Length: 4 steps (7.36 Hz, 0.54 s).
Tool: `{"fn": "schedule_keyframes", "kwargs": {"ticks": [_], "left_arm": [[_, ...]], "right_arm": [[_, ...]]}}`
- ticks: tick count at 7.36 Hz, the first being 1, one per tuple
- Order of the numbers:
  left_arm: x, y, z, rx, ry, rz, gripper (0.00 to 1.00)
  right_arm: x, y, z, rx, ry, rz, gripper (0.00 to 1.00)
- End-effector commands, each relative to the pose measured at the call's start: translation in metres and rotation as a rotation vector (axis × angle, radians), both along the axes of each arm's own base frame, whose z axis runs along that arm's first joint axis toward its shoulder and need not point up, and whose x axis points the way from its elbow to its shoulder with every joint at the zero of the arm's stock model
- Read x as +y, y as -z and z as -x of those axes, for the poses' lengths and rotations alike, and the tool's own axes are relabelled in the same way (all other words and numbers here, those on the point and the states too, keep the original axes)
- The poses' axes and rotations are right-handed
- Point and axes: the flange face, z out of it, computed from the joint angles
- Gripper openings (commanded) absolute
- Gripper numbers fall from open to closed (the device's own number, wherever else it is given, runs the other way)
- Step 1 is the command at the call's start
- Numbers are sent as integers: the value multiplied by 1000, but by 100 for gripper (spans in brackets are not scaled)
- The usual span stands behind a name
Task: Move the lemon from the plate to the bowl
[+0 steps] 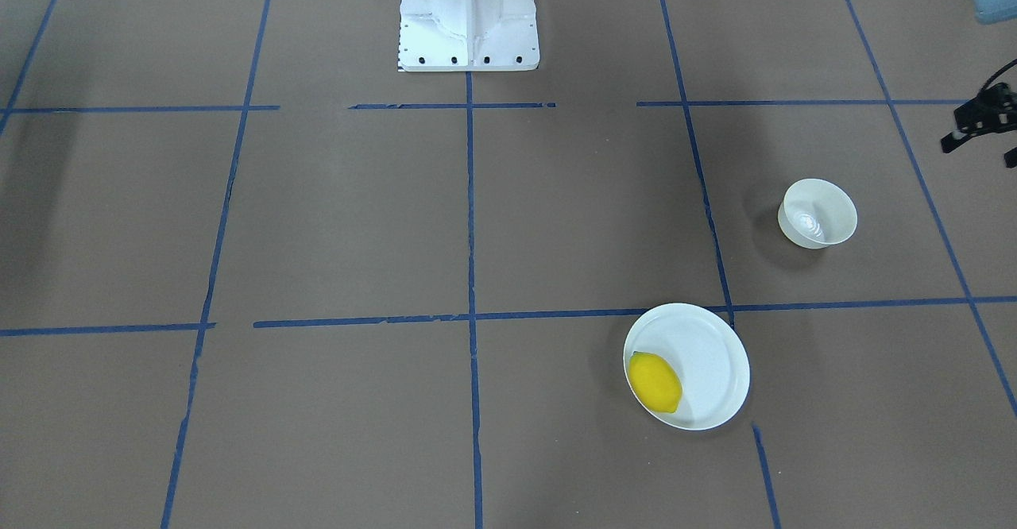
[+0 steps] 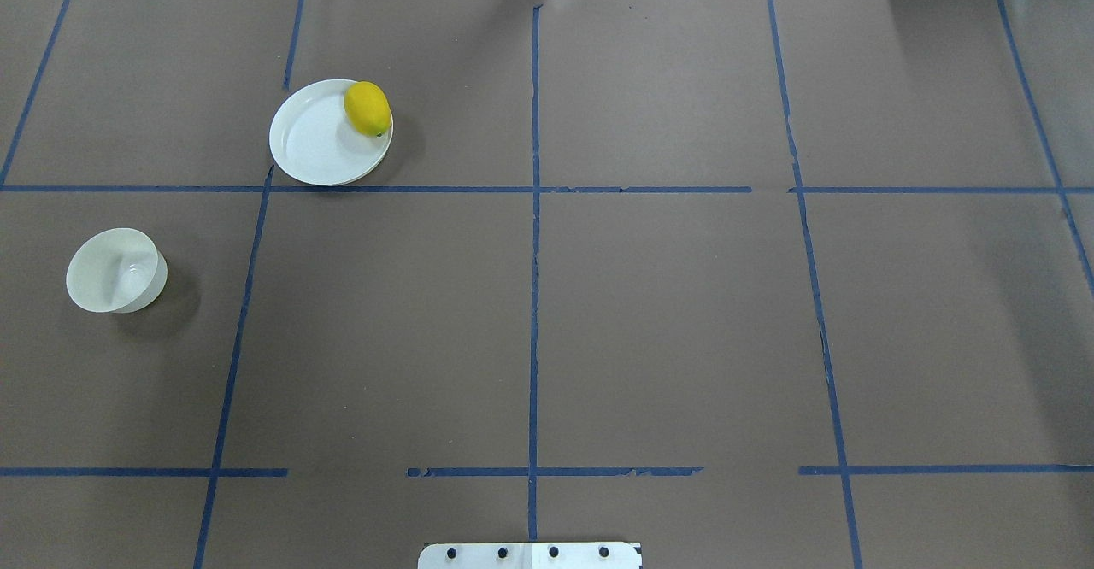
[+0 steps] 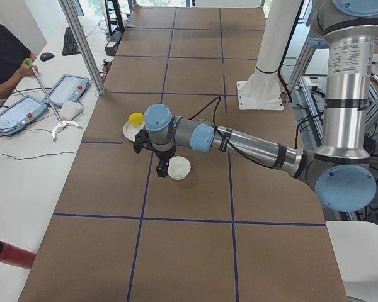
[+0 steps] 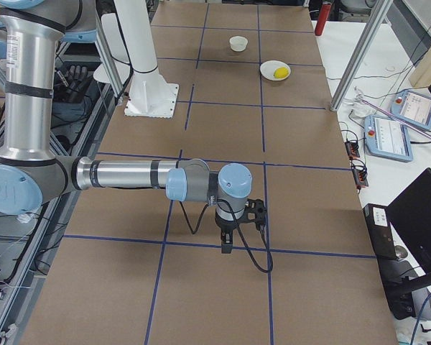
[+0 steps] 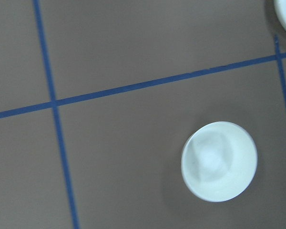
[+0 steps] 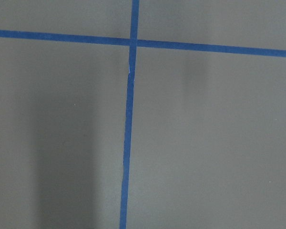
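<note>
The yellow lemon [image 1: 655, 382] [image 2: 367, 108] lies at the rim of the flat white plate [image 1: 707, 354] [image 2: 312, 142]. The small deep white bowl [image 1: 818, 213] [image 2: 115, 270] stands apart from the plate and has nothing in it. My left gripper [image 1: 984, 148] [image 3: 152, 158] hovers beside the bowl, cut off by the front view's edge, its fingers apart and empty. The left wrist view looks down on the bowl [image 5: 219, 161]. My right gripper [image 4: 241, 226] shows only in the right side view, far from both dishes over bare table; it is open and empty.
The brown table is marked with blue tape lines. The robot's white base [image 1: 469, 13] stands mid-table at the robot's side. Along the operators' side stand metal posts [image 3: 82, 44], a side table with tablets [image 3: 66, 88] and a person. A red cylinder [image 3: 9, 255] lies at a table corner.
</note>
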Motion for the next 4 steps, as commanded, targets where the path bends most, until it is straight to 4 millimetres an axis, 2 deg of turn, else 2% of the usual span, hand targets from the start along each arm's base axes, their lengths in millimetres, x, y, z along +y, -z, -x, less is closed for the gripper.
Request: {"fn": "schedule_keyframes", "kwargs": {"ticks": [1, 2, 3, 4], "left_arm": [[-49, 88, -119, 71, -8, 42, 99], [-75, 122, -188, 77, -11, 133, 100], [-94, 138, -220, 58, 24, 180, 100], [-119, 150, -239, 36, 83, 224, 100]], "right_arm": [[0, 0, 0, 0, 0, 0, 100], [0, 0, 0, 0, 0, 0, 100], [0, 0, 0, 0, 0, 0, 100], [0, 0, 0, 0, 0, 0, 100]]}}
